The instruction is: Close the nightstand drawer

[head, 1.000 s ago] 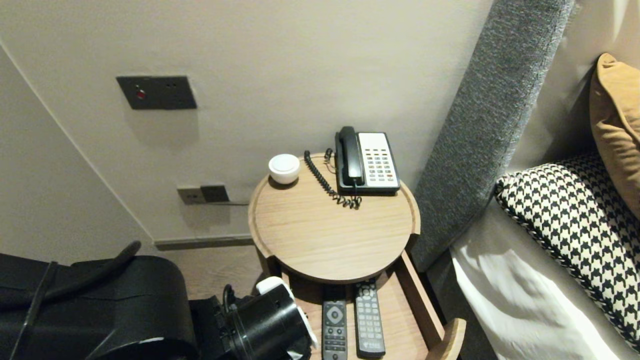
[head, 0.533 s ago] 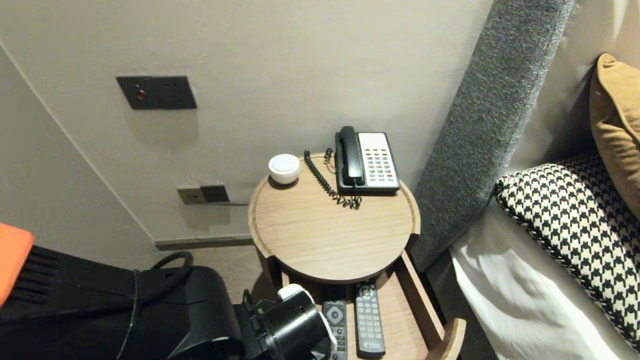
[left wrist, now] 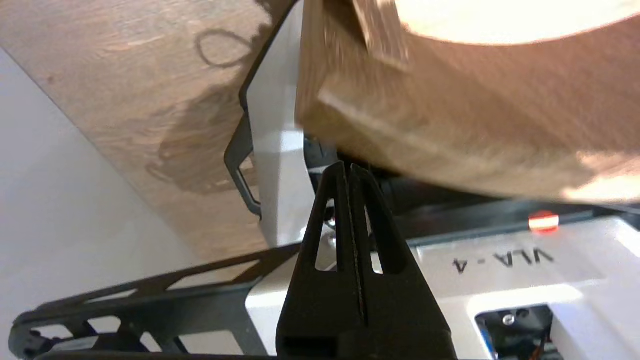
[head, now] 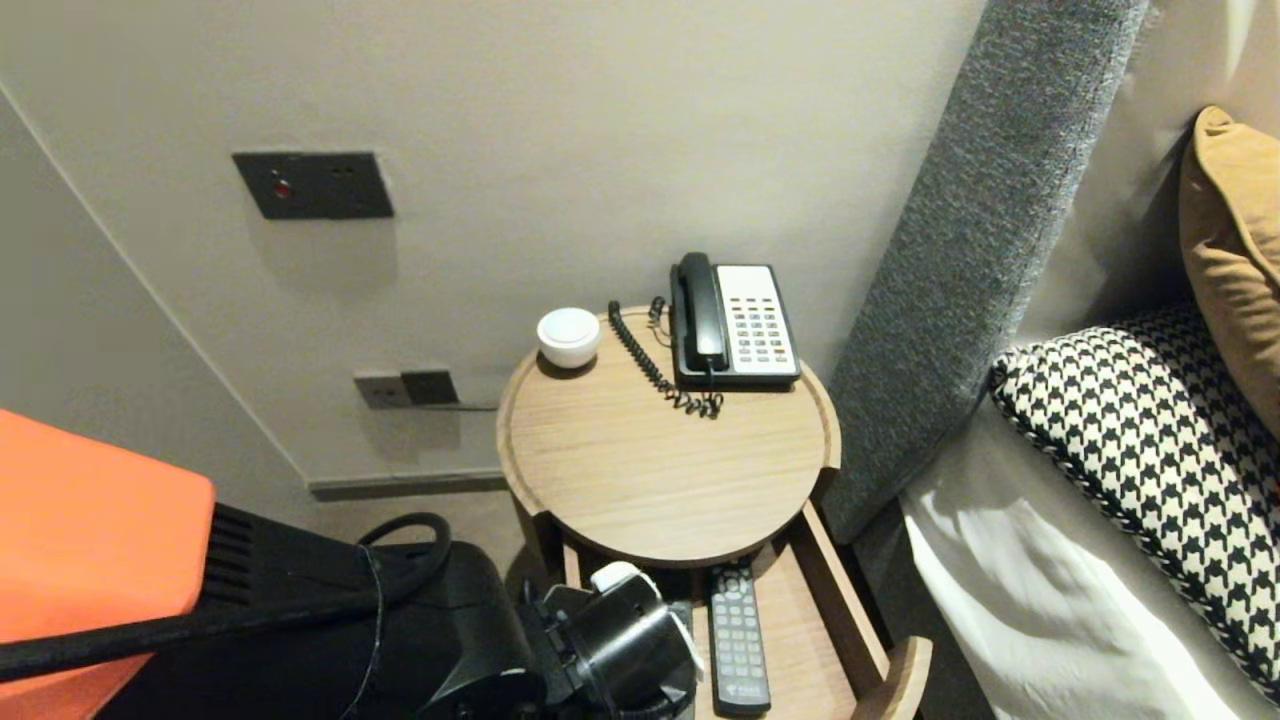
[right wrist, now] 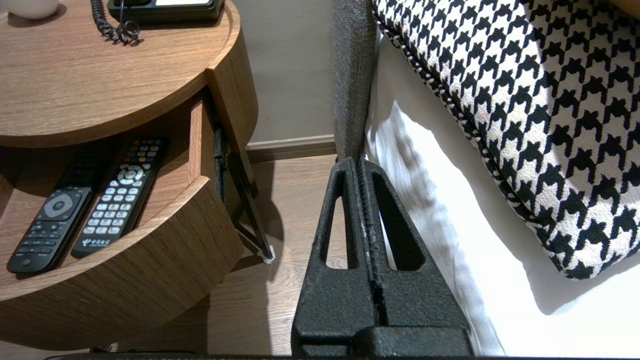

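Slides left pincer [left wrist: 348, 167], pressed together, farther toward the drawer [head: 830, 620], grabs no remote [head: 738, 640] yet; right pincer [right wrist: 361, 165] waits, pressed together.

Beige wall [head: 600, 120] with dark switch plate [head: 312, 185], sockets [head: 405, 388] low down, skirting [head: 405, 487]. Wood floor [right wrist: 295, 190]. Round wooden worktop [head: 660, 470] against wall, beside grey upholstered headboard [head: 960, 270]. Bed [head: 1020, 600] with white sheet, houndstooth pillow [head: 1140, 440], tan cushion [head: 1235, 240].
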### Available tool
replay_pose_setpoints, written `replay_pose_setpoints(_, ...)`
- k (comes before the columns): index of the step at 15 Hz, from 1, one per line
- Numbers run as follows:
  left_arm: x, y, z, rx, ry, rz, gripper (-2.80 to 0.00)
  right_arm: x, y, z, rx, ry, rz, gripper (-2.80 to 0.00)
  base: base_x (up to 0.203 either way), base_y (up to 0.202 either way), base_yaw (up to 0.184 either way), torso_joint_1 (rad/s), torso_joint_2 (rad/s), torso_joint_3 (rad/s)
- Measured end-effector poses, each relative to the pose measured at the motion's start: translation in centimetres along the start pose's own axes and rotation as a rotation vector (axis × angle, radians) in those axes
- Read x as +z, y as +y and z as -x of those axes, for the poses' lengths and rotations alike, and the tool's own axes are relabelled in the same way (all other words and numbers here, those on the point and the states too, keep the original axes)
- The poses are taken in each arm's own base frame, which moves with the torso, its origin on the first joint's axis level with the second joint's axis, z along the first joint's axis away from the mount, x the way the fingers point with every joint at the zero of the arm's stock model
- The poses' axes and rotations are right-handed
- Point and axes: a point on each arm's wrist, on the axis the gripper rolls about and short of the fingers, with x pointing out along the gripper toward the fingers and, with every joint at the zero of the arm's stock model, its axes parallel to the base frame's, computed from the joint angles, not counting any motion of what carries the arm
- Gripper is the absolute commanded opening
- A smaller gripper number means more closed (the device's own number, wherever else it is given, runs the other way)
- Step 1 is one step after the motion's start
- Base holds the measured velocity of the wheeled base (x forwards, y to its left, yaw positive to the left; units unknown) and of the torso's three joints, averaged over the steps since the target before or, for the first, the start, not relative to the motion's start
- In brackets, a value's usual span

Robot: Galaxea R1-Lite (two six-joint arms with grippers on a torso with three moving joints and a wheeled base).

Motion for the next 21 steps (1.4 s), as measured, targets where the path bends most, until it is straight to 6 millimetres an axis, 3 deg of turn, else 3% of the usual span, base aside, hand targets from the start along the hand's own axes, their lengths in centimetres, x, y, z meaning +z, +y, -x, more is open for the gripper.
replay_pose_setpoints(10,3.3,0.2,-0.7,0.013,-0.05,0.074,-2.8,0.0,0.0,0.0,0.0,0.0,0.0,-2.8,0.0,0.0,0.0,0.0,0.0,0.0)
replay_pose_setpoints(21,7.8,3.0,-0.4,0.052,-0.151,0.174,-2.8,0.0,0.0,0.0,0.0,0.0,0.0,-2.8,0.0,0.0,0.0,0.0,0.0,0.0)
